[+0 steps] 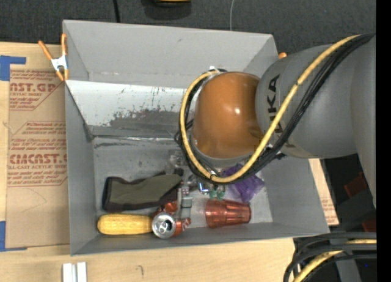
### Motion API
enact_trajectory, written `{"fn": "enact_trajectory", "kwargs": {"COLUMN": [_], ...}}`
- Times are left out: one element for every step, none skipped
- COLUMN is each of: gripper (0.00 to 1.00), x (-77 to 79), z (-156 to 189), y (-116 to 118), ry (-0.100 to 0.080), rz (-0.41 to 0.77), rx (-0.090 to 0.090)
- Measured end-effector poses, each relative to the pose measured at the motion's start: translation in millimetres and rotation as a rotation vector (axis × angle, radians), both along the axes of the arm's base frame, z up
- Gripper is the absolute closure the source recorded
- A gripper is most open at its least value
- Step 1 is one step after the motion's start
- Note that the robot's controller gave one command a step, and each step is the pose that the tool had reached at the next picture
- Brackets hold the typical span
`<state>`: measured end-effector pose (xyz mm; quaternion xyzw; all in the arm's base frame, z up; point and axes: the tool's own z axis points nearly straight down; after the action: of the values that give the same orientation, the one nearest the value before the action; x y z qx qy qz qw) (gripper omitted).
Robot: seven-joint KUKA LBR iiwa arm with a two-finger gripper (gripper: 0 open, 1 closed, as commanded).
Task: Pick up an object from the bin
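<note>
My gripper (185,196) reaches down below the orange cover into the front part of the bin. It hangs just above a red drinks can (165,224) lying on its side with its silver end facing up. A dark olive-brown pouch (137,192) lies directly to the gripper's left, its right end touching or very near the gripper. To the right of the gripper lies a red translucent plastic cup (227,213) on its side. Nothing shows held in the gripper.
A yellow corn-cob-shaped thing (124,224) lies along the front wall, left of the can. A purple crumpled thing (249,184) sits partly under the arm at the right. The arm and its cover hide the bin's middle and right.
</note>
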<state>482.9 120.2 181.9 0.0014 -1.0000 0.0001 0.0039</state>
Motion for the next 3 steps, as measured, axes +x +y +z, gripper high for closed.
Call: {"fn": "enact_trajectory", "kwargs": {"gripper": [0.00,0.00,0.00], "x": [1.8,5.0,16.5], "z": [4,-33,-84], "y": [-1,-8,-30], "ry": [-0.008,-0.012,-0.011], "rz": [-0.002,0.128,0.452], "rx": [0.001,0.001,0.002]}}
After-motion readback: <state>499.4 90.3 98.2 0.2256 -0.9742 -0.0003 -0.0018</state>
